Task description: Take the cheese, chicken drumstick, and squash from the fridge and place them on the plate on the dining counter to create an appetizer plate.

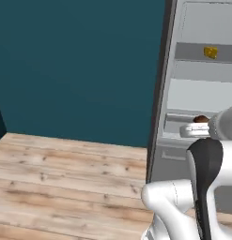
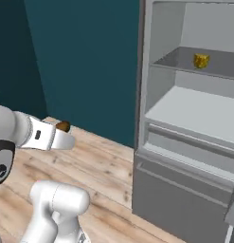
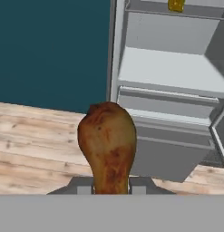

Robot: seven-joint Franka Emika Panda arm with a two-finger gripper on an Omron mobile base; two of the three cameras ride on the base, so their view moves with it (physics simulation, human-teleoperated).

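Teal walls and a pale plank floor frame the open fridge, its grey shelves and drawer front standing at three o'clock in both base views. Out in front of it, over the floor, the arm carries the drumstick: the jaws are clamped on its narrow end, and the fat, browned end rises at twelve o'clock through the hand view. From the right base view the meat shows as a small brown knob just beyond the white wrist, well clear of the cabinet. The cheese sits alone on the upper shelf, at about one o'clock of the drumstick. No squash can be made out in these frames. By the look of it, the step in hand is the carry of the drumstick away from the fridge; the next move likely calls for a turn toward the dining desk and a low, gentle release onto the plate there.
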